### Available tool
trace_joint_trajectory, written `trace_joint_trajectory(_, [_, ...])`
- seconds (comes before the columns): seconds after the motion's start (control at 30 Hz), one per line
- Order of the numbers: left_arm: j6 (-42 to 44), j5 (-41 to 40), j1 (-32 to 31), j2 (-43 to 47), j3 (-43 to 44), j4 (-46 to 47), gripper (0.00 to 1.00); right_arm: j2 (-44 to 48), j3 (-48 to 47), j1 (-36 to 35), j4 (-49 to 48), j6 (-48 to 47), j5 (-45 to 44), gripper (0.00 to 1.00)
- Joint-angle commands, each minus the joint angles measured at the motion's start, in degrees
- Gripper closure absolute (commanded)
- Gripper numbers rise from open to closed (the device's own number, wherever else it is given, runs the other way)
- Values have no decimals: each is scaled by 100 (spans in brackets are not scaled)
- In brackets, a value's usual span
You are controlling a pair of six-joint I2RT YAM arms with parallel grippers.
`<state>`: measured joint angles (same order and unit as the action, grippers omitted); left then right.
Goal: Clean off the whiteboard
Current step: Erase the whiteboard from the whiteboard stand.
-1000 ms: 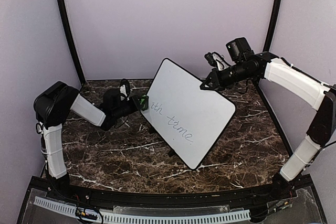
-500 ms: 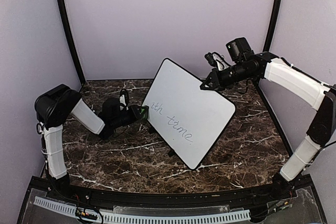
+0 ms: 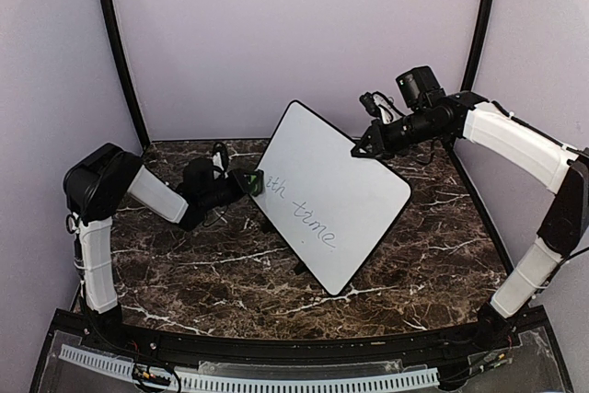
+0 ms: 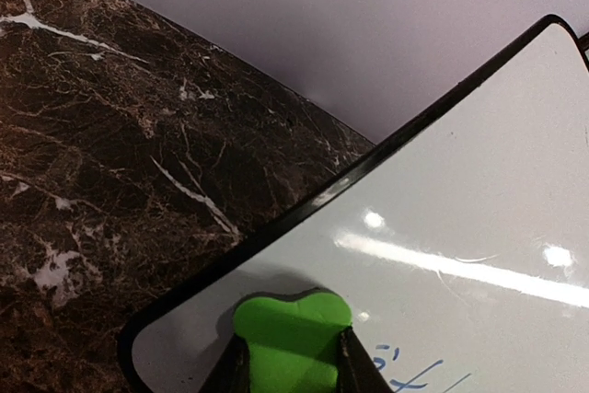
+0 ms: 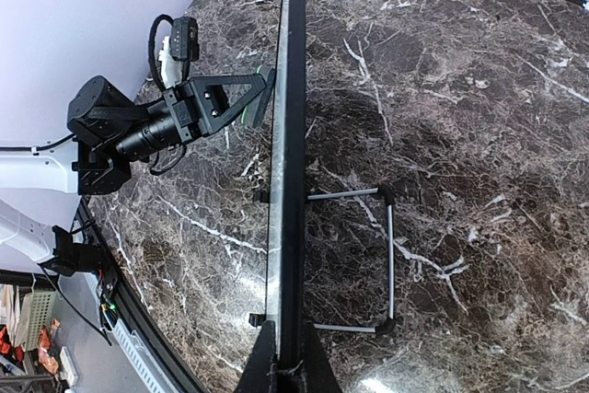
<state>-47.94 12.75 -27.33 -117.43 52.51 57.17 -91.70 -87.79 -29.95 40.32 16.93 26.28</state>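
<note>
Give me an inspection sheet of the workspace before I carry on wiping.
Surface: dark marble table, white-veined.
Job's things: whiteboard propped tilted on its feet, handwriting across its lower half; green eraser pressed against its left corner.
Clutter: nothing seen.
Grippers: left gripper shut on the green eraser; right gripper fingers pinching the whiteboard's top edge.
Cables: black loop at the left wrist, clear of the whiteboard.
Surroundings: lavender walls, black poles at the corners.
</note>
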Motion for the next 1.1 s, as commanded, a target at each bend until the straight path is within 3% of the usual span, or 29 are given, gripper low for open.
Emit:
trace_joint_trajectory(0.0, [48,80,8,-95,52,-214,100,-41,130,-171,135,-506,377,100])
trace_joint_trajectory(0.47, [-274,270,-421,-70,-905,550,100,-75,105,-177,138,-502,378,100])
trace_joint_trajectory(1.07, [-24,364,199,-260,446,-354,100,-87,95,-177,152,-515,386,100])
